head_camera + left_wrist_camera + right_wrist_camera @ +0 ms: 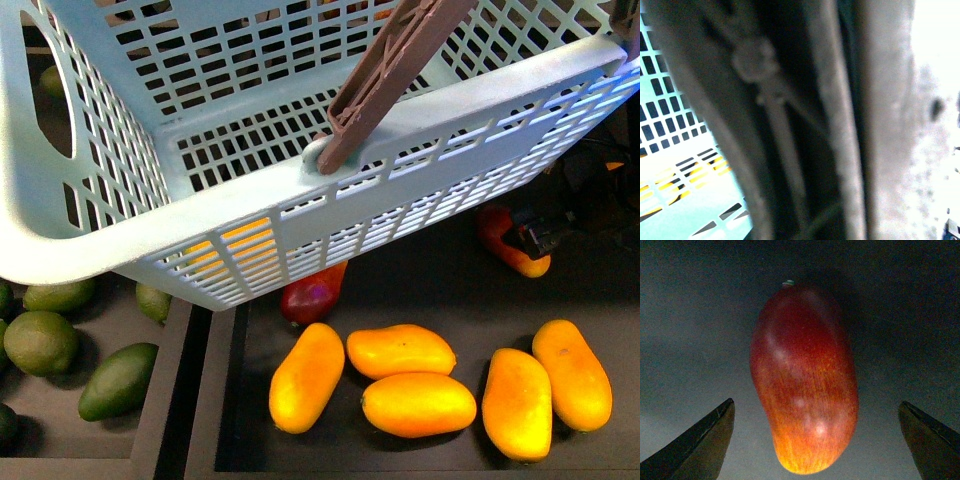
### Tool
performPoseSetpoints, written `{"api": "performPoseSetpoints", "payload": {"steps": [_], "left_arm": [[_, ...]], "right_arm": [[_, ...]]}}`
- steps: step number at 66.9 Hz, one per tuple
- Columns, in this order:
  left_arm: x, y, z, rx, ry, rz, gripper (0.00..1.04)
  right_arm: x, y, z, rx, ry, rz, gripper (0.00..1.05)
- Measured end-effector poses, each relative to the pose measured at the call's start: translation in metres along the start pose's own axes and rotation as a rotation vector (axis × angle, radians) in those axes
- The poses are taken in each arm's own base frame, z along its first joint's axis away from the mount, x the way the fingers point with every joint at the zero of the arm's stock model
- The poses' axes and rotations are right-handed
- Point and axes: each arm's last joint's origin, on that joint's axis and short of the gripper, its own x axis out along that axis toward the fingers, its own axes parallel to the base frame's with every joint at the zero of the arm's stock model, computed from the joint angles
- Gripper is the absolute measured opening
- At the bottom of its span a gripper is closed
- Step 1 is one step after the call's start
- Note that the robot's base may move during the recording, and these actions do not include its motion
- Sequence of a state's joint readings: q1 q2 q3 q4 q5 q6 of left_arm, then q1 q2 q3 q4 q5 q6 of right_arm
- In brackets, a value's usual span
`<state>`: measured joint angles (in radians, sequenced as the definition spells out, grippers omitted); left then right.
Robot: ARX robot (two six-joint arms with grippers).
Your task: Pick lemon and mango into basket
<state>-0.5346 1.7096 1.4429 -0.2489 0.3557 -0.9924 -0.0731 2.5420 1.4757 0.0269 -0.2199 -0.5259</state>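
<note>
**Right end effector open over red mango; basket raised in front**

Front view: The teal basket (420,150) is seen tilted across the upper part of the picture, with its brown handle (385,85) slanting over the rim. Below it, five yellow mangoes (400,350) are laid on a dark tray (225,400). Green avocados (40,342) are laid in the tray beside it. A second dark red fruit (313,293) is partly hidden under the basket wall. The mango (493,230) lies further right on the tray, outside the basket, with the dark right end effector (540,238) against it.

Left wrist view: A blurred brown handle (880,125) fills most of the picture, with the basket lattice (670,125) beside it. The state of the left end effector cannot be told.

Right wrist view: The mango (802,380), red shading to orange, is framed between the two fingers (700,440), which are spread wide and not touching it.
</note>
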Motion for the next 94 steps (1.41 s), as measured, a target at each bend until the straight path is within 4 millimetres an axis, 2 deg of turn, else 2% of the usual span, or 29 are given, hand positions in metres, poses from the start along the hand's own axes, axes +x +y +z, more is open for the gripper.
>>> {"api": "performPoseSetpoints", "payload": {"steps": [20,50,67,86,94], "left_arm": [[0.000,0.000,0.000,0.000,0.003,-0.002,0.15],[0.000,0.000,0.000,0.000,0.003,-0.002,0.15],[0.000,0.000,0.000,0.000,0.003,-0.002,0.15],[0.000,0.000,0.000,0.000,0.003,-0.002,0.15],[0.000,0.000,0.000,0.000,0.003,-0.002,0.15]], "right_arm": [[0.021,-0.004,0.005,0.002,0.028,0.009,0.96],[0.037,0.009,0.005,-0.002,0.058,0.043,0.96],[0.038,0.011,0.002,0.030,0.071,0.018,0.67],[0.025,0.014,-0.008,0.108,0.036,0.005,0.64],[0.006,0.011,-0.013,0.154,-0.010,-0.004,0.64]]}}
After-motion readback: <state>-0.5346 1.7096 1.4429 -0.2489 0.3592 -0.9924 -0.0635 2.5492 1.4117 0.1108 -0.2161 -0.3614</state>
